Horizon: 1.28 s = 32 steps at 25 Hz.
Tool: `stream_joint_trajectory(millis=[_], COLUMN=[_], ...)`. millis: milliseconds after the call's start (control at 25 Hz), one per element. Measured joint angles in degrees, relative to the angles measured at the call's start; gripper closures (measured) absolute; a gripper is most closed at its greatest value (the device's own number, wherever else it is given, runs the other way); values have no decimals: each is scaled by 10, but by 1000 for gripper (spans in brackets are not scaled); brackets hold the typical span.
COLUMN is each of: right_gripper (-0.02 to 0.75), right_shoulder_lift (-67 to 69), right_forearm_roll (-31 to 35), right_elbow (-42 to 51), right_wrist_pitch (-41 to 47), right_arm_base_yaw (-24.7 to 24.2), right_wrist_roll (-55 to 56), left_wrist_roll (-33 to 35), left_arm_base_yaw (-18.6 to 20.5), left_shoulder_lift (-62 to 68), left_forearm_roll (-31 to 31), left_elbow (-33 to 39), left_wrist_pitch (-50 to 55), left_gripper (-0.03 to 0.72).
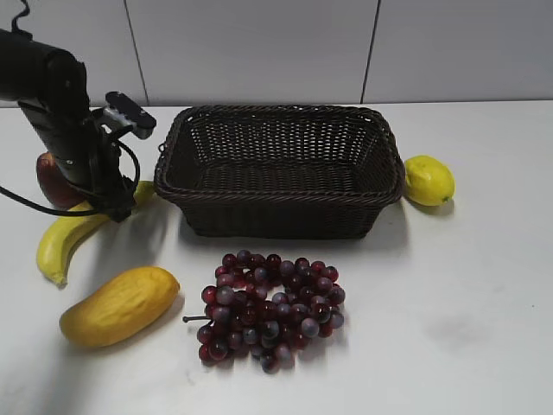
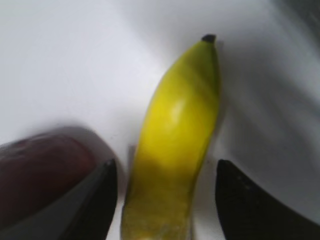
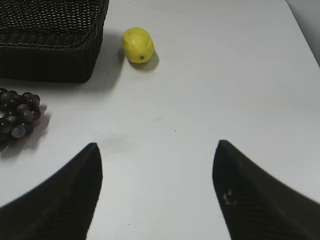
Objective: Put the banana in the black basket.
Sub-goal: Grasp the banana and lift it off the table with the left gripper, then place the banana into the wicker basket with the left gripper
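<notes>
The banana [image 1: 62, 242] lies on the white table at the left, its greenish end toward the basket. My left gripper [image 1: 117, 203] is down over its upper part. In the left wrist view the banana [image 2: 175, 140] lies between the two open fingers [image 2: 167, 172], with gaps on both sides. The black basket [image 1: 281, 169] stands empty at the middle back and shows in the right wrist view [image 3: 50, 40]. My right gripper [image 3: 156, 155] is open and empty above bare table; it is out of the exterior view.
A dark red fruit [image 1: 54, 177] sits behind the left arm, close to the left finger [image 2: 40, 175]. A mango-shaped yellow fruit [image 1: 119, 304] and purple grapes [image 1: 268, 307] lie in front. A lemon [image 1: 429, 180] sits right of the basket.
</notes>
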Motion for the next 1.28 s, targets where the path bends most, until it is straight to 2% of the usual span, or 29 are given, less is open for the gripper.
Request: stream_joint_trajectory(millis=[160, 240, 320, 560, 800, 920, 1040, 1200, 1280], right_gripper=[218, 218, 218, 218, 218, 218, 218, 218, 218], right_shoulder_lift=[0, 0, 0, 0, 0, 0, 0, 0, 0], right_forearm_roll=[0, 0, 0, 0, 0, 0, 0, 0, 0], right_elbow=[0, 0, 0, 0, 0, 0, 0, 0, 0], right_wrist_pitch=[0, 0, 0, 0, 0, 0, 0, 0, 0], right_arm_base_yaw=[0, 0, 0, 0, 0, 0, 0, 0, 0], right_wrist_roll=[0, 0, 0, 0, 0, 0, 0, 0, 0], left_wrist_roll=[0, 0, 0, -3, -8, 38, 96, 159, 212], left_arm_base_yaw=[0, -2, -3, -4, -4, -5, -16, -57, -87], left_shoulder_lift=[7, 9, 9, -14, -114, -167, -198, -199, -189], left_forearm_roll=[-14, -15, -18, -18, -19, -19, -18, -21, -27], left_elbow=[-1, -1, -2, -1, -1, -3, -36, -111, -151], left_wrist_pitch=[-1, 1, 10, 53, 74, 75, 79, 80, 72], left_gripper=[119, 186, 295, 287, 287, 287, 287, 287, 287])
